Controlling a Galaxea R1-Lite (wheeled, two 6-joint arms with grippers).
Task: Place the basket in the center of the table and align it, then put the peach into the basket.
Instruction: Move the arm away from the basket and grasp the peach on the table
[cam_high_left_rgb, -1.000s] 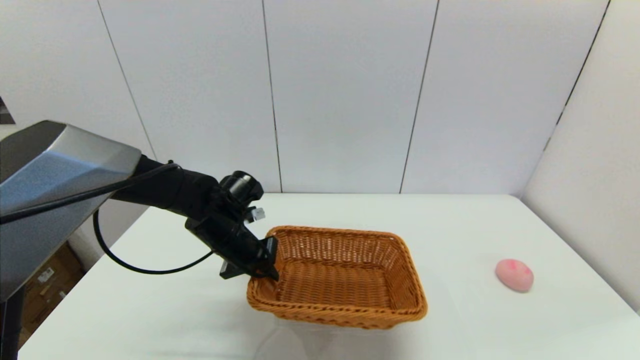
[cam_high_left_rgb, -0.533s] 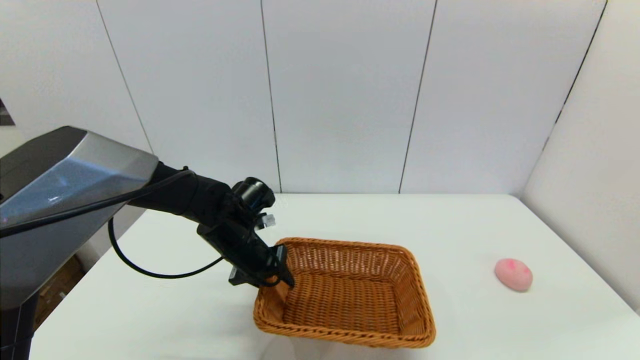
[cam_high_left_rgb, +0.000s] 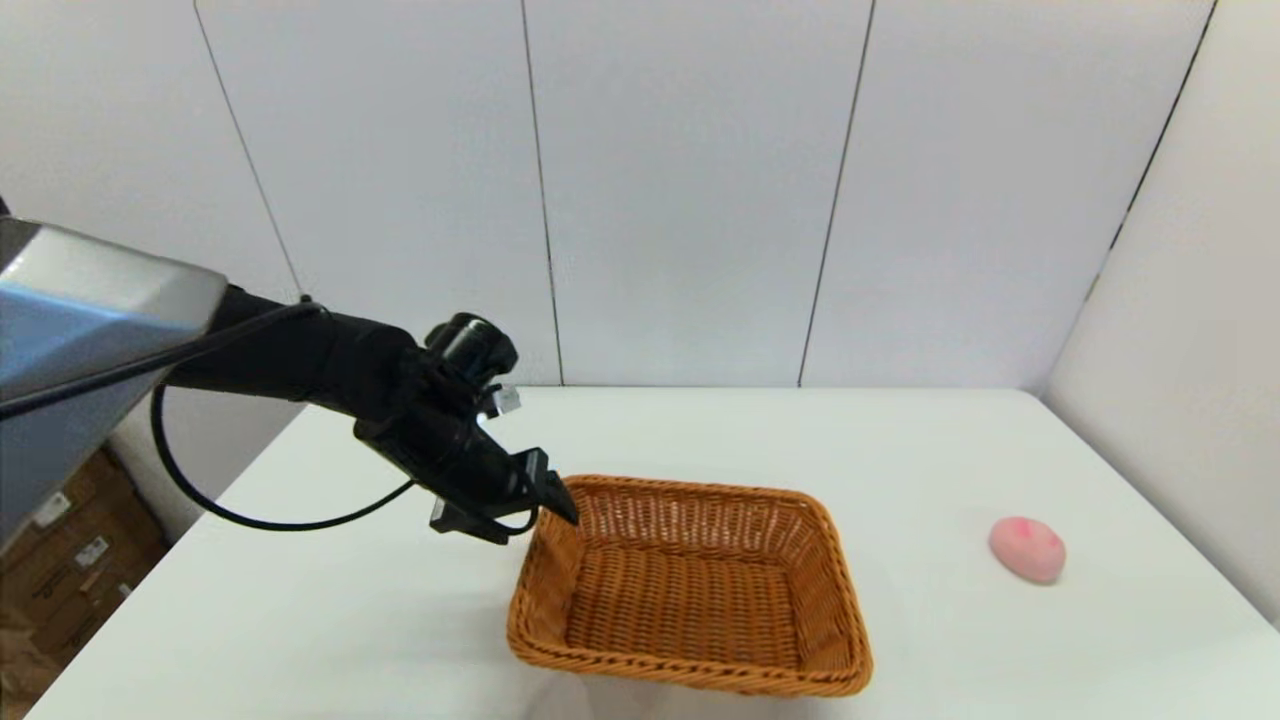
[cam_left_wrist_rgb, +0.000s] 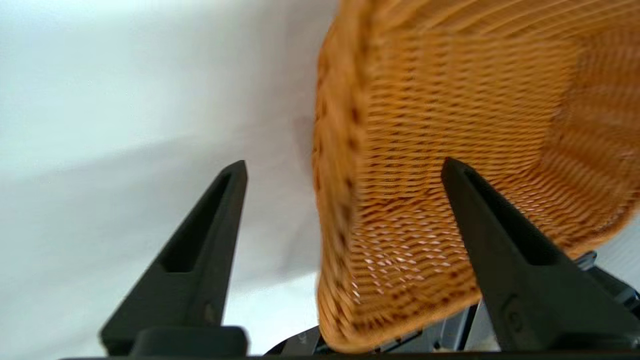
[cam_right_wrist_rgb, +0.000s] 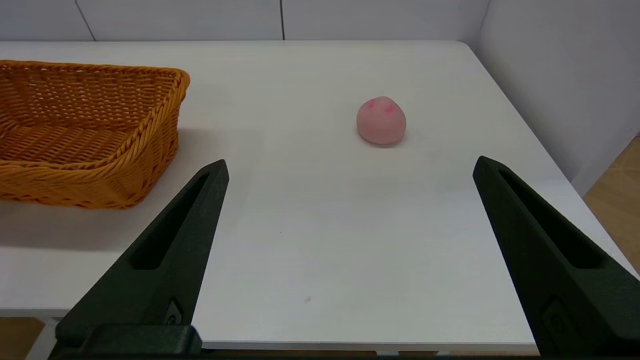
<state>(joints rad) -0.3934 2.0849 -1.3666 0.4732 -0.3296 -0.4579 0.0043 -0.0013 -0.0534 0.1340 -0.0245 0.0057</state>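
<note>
The orange-brown wicker basket rests empty near the middle of the white table. My left gripper hovers open just above the basket's left rim. In the left wrist view the basket lies below the left gripper, one finger over the inside and one over the bare table, touching nothing. The pink peach lies on the table far to the basket's right. My right gripper is open and empty near the table's front edge, with the peach ahead of it and the basket off to one side.
White wall panels close the table's far side and right side. Cardboard boxes sit on the floor beyond the table's left edge. The left arm's black cable hangs over the table's left part.
The left gripper slid the basket a little right and toward me, then let go of the rim and rose up and to the left. The peach stayed put.
</note>
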